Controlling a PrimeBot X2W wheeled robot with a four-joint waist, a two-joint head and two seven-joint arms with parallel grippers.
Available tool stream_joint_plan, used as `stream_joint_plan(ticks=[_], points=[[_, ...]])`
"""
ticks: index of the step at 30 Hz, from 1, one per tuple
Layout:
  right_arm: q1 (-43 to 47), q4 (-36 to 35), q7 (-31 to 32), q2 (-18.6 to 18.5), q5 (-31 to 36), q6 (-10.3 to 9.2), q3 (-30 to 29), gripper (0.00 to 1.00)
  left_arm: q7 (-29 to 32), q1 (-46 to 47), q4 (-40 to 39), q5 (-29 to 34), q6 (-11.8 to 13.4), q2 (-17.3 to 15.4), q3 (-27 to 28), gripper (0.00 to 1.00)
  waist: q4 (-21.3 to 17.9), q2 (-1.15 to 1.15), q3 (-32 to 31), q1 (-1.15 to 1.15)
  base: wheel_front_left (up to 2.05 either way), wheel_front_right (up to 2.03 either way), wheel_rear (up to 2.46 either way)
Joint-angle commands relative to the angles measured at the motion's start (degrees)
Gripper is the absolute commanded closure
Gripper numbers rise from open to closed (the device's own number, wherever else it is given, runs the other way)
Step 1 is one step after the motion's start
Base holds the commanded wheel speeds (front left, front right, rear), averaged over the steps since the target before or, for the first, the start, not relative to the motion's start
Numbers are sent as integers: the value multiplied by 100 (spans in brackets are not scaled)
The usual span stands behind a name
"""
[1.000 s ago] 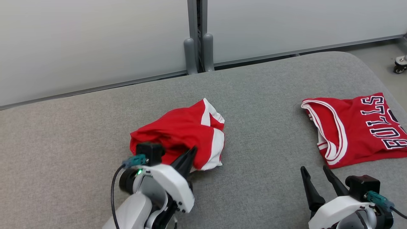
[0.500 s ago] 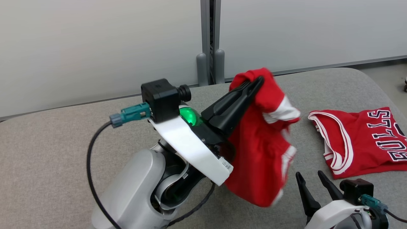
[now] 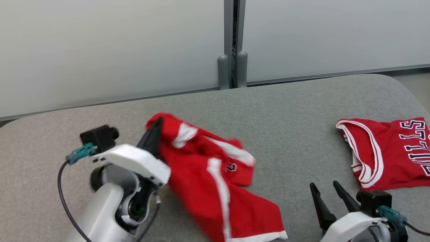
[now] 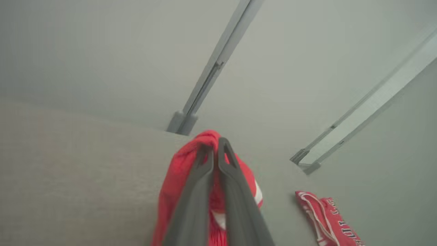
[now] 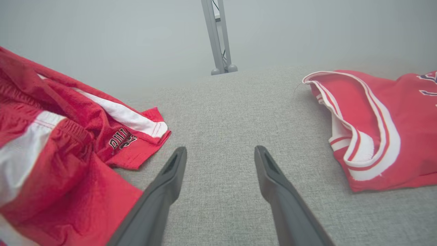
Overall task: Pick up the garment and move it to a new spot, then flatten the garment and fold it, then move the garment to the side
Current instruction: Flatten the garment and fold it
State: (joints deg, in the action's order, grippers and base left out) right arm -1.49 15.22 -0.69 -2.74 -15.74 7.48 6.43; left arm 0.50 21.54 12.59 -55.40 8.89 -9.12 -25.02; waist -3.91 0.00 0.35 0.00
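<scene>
The garment is a pair of red shorts with white side stripes. My left gripper is shut on the garment's top edge at the left of the head view and holds that edge a little above the table. The rest of the cloth trails right and toward me across the grey surface. In the left wrist view the shut fingers pinch red cloth. My right gripper stands open at the lower right with nothing between its fingers; the garment lies to its left.
A red jersey with white trim and dark lettering lies flat at the table's right edge, also the jersey right of my open gripper. The grey padded table ends at a pale partition wall with a grey post.
My left gripper lifted the garment from its heap, swung it up high, then came down to the left, so the cloth now spreads out over the table. The head camera shifted. The right gripper stayed open.
</scene>
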Motion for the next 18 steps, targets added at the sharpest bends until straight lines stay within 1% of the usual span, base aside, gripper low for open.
stream_joint_plan(ticks=[1, 4, 7, 8, 10, 12, 14, 18], points=[[-51, -25, 8, -33, -16, 4, 32, 0, -226, 44, 436, 171, 93, -88, 92, 0, 17, 0, 55, 0, 0, 0, 0], [-135, -37, 34, -31, -34, 4, 96, 0, -577, 136, 1479, 251, 228, -151, 283, 0, -17, 0, 161, 0, 0, 0, 0], [-168, -65, 56, -38, 10, 4, 92, 0, -904, 214, 2080, 196, 166, -186, 484, 0, -34, 0, 266, 0, 0, 0, 0], [-176, -82, 57, -35, 33, 4, 85, 0, -978, 207, 2202, 188, 104, -204, 516, 0, -25, 0, 294, 0, 0, 0, 0], [-184, -97, 99, -31, 63, 4, 70, 0, -1043, 183, 2287, 168, 54, -235, 546, 0, -15, 0, 318, 0, 0, 0, 0], [-204, -153, 217, -31, 93, 4, 106, 0, -1141, 109, 2374, 271, -61, -356, 510, 0, 3, 0, 353, 0, 0, 0, 0], [-210, -244, 371, -34, 108, 4, 126, 0, -1276, -31, 2330, 451, -123, -495, 434, 0, 34, 0, 374, 0, 0, 0, 0], [-104, -395, 920, -102, 48, 4, 288, 0, -1476, -377, 1791, 874, -229, -738, 247, 0, 192, 0, 408, 0, 0, 0, 0]])
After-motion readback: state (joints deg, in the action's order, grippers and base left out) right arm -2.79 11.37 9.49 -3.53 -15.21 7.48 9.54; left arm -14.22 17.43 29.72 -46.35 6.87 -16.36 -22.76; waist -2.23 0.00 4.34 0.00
